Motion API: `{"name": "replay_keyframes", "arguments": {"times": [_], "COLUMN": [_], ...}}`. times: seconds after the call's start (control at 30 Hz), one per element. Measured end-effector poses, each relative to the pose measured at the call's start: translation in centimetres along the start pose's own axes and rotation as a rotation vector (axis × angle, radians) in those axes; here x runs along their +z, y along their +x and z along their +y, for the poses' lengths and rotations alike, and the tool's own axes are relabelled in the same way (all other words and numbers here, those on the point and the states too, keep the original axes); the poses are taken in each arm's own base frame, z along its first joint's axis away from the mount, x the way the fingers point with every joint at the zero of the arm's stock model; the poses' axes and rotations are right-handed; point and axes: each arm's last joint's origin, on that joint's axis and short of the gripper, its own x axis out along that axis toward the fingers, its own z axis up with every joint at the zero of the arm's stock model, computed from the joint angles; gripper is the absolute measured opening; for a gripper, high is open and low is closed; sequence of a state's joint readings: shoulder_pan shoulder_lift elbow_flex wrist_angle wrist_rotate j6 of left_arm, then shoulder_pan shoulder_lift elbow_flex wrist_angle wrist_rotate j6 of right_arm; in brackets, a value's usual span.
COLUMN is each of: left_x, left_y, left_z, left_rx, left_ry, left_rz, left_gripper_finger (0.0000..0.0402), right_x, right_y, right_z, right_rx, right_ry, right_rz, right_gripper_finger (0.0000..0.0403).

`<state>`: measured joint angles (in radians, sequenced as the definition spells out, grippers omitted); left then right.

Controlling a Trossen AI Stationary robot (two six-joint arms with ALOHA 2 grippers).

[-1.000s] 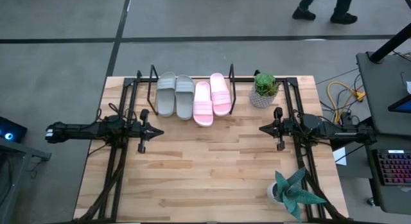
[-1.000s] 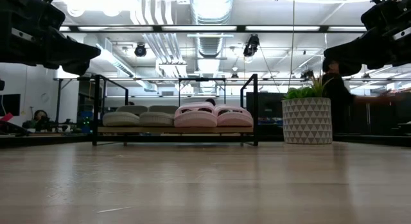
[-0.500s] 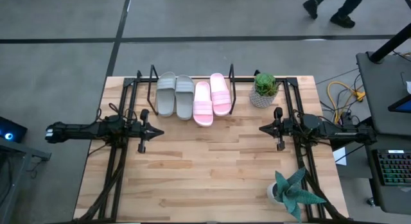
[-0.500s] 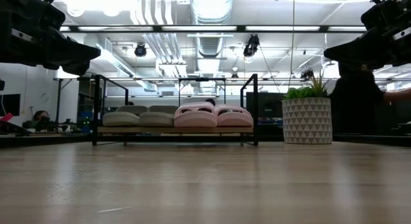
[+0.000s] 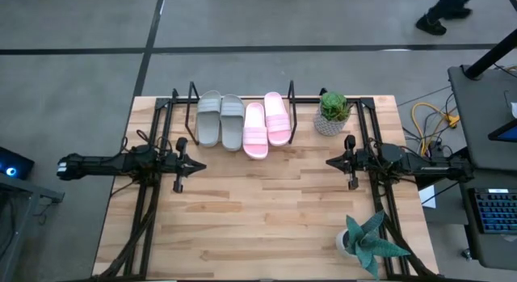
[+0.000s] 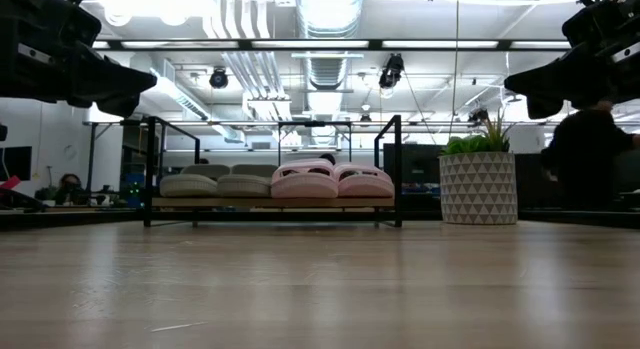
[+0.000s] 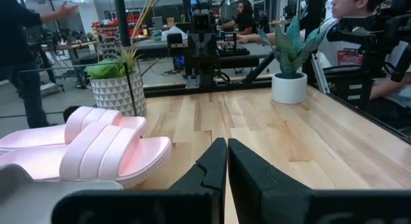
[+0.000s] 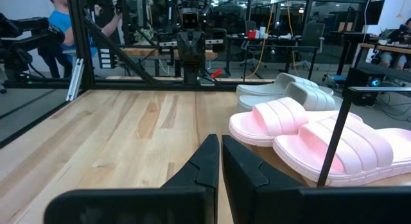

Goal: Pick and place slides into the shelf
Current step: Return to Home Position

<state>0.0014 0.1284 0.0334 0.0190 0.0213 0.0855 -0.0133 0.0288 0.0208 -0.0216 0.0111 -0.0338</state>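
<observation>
Two grey slides (image 5: 220, 118) and two pale pink slides (image 5: 266, 124) lie side by side, soles down, on the wood base of the black wire shelf (image 5: 191, 94) at the table's far edge. In the low view the grey slides (image 6: 216, 182) and the pink slides (image 6: 330, 180) fill the shelf (image 6: 396, 169) from end to end. My left gripper (image 5: 202, 166) is shut at the table's left side, pointing level toward the middle, with nothing in it. My right gripper (image 5: 329, 162) is shut at the right side, facing it, also holding nothing. Both stand well above the tabletop.
A small green plant in a patterned white pot (image 5: 332, 114) stands just right of the shelf. A spiky plant in a white pot (image 5: 363, 242) stands at the near right corner. Bare wooden tabletop (image 5: 266, 209) lies between the arms. A person walks on the floor beyond the table (image 5: 443, 11).
Both arms have kept still and the slides have not moved. Only the person on the floor beyond the table has walked toward the right.
</observation>
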Motion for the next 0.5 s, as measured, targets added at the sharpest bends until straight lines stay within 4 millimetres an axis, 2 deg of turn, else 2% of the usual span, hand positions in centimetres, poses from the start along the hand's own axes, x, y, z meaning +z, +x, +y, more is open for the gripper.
{"name": "replay_keyframes", "arguments": {"times": [0.5], "left_x": [-0.02], "left_y": [0.01], "left_z": [0.00], "left_rx": [0.000], "left_ry": [0.000], "left_rz": [0.002], "left_gripper_finger": [0.0000], "right_x": [0.00], "right_y": [0.00], "right_z": [0.00], "right_rx": [0.000], "right_ry": [0.000], "right_rz": [0.000], "right_gripper_finger": [0.0009]}}
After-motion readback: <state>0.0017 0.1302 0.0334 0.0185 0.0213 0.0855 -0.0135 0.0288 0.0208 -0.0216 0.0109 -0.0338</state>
